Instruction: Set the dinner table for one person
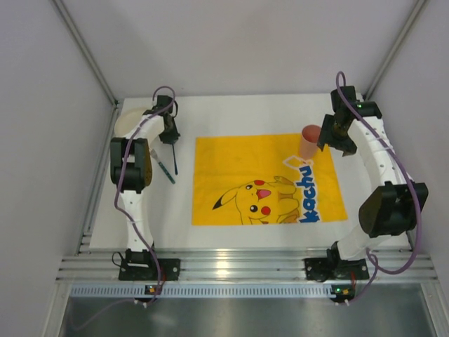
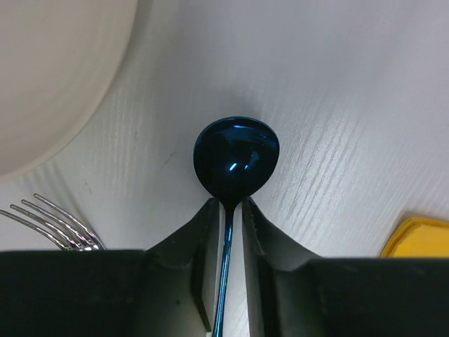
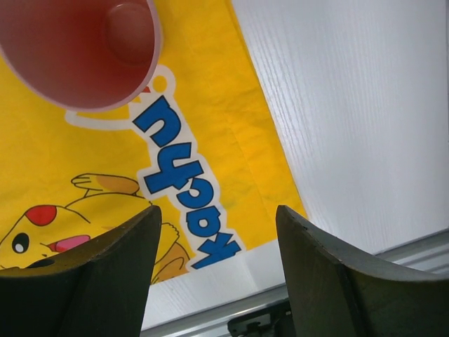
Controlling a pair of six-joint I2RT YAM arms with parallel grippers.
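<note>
A dark blue spoon [image 2: 236, 158] lies on the white dinner table [image 1: 238, 112], its handle [image 1: 175, 161] pointing toward me. My left gripper [image 2: 230, 203] straddles the handle just behind the bowl. Its jaws are nearly closed, with a sliver of table showing beside the handle. In the top view it [image 1: 170, 137] is at the far left, next to a cream plate [image 1: 130, 118]. A fork [image 2: 56, 225] lies left of the spoon. A pink cup [image 1: 309, 140] stands upright on the yellow mat [image 1: 266, 182]. My right gripper [image 3: 214, 210] is open and empty, just right of the cup [image 3: 84, 49].
The plate's rim [image 2: 49, 70] is close to the spoon's bowl. The mat's corner [image 2: 417, 235] lies to the right of the left gripper. Grey walls enclose the table on three sides. An aluminium rail [image 1: 238, 267] runs along the near edge.
</note>
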